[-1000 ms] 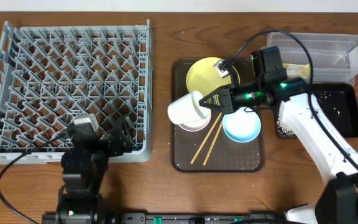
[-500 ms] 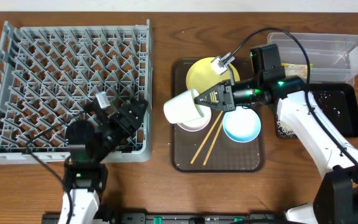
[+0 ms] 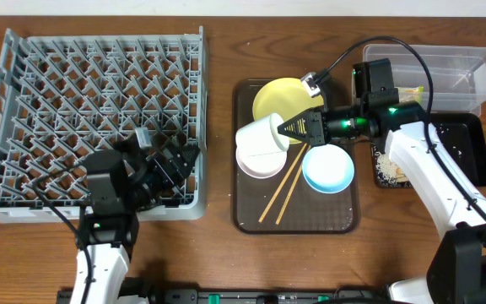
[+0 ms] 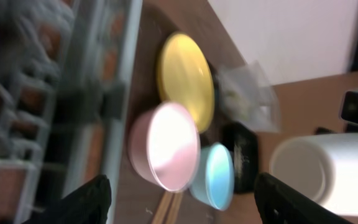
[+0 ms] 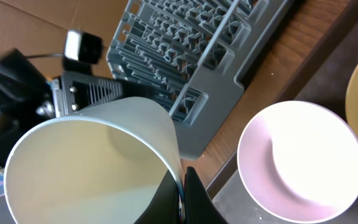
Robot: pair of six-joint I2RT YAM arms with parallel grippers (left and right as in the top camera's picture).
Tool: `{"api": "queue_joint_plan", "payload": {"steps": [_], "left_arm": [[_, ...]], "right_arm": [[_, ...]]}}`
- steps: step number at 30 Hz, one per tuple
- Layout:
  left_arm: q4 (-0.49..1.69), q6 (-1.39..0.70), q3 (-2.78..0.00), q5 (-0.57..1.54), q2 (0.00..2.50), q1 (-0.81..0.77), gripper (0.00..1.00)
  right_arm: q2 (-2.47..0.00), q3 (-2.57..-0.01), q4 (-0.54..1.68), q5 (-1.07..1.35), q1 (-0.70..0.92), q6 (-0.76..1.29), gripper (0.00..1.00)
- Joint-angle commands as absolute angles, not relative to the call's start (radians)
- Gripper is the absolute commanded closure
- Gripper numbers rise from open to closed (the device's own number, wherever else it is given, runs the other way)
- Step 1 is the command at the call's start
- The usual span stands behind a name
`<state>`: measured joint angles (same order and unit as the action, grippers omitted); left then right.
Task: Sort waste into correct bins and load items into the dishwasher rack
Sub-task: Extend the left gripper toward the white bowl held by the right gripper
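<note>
My right pincer (image 3: 288, 135) pinches the small white cup (image 3: 260, 137) by its rim above the dark brown tray (image 3: 251, 215). Next I should carry it left into the grey pegged plastic rack (image 3: 74, 76), beside my spread left pincer (image 3: 175, 165).

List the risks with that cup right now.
1. The right end effector pinches only the white cup's thin wall, tilted over the white bowl; it may slip and fall there.
2. The open left end effector hangs over the dishwasher rack's near right corner, so the arms may collide on the cup's way in.
</note>
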<state>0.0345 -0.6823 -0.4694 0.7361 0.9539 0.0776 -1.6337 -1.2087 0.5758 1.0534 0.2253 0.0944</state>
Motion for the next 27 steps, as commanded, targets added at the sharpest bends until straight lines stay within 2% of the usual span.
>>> {"api": "queue_joint_plan", "payload": {"steps": [1,4,7,8,15,19,22,27], "left_arm": [[0.107,-0.464,-0.595,0.539,0.952,0.091,0.21],[0.195,-0.402,-0.705,0.446,0.955,0.118,0.08],[0.273,-0.394,-0.797,0.364,0.974,0.168,0.05],[0.306,-0.399,-0.826,0.365,0.987,0.191,0.01],[0.743,-0.494,-0.958,0.422,1.101,0.263,0.02],[0.837,-0.428,-0.960,0.662,1.106,0.263,0.02],[0.805,-0.305,-0.960,0.932,1.092,0.263,0.02],[0.688,-0.220,-0.960,1.349,1.097,0.263,0.02]], "right_arm": [[-1.639,-1.216,0.576,1.054,0.219,0.080,0.99],[-1.639,-1.216,0.577,1.044,0.219,0.080,0.99],[-1.639,-1.216,0.579,1.044,0.219,0.080,0.99],[-1.639,-1.216,0.580,1.044,0.219,0.080,0.99],[-1.639,-1.216,0.581,1.032,0.219,0.073,0.99],[-1.639,-1.216,0.610,0.997,0.219,0.072,0.99],[-1.639,-1.216,0.623,0.995,0.219,0.061,0.99],[-1.639,-1.216,0.629,1.012,0.219,0.062,0.99]]}}
